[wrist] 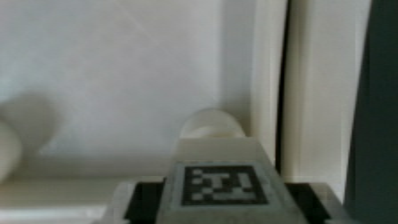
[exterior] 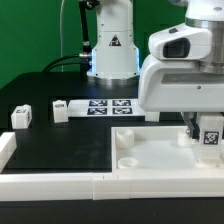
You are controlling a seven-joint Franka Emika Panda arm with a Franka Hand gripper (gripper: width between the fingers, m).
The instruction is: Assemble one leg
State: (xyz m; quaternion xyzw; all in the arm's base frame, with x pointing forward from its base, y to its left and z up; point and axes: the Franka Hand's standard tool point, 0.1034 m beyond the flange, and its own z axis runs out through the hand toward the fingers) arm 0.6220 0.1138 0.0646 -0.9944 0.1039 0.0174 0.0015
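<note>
The leg (exterior: 210, 135) sits pinched in your gripper (exterior: 208, 128), jaws closed on its sides, tag facing out. It stands in a corner socket of the white panel (exterior: 165, 160) at the exterior view's right, well apart from the marker board (exterior: 105, 105).

Leg in the fingertips

We see the leg (exterior: 211, 136), a small white block with a black-and-white tag on its face, clamped upright in the gripper (exterior: 208, 128), its rounded tip reaching past the fingertips.
</note>
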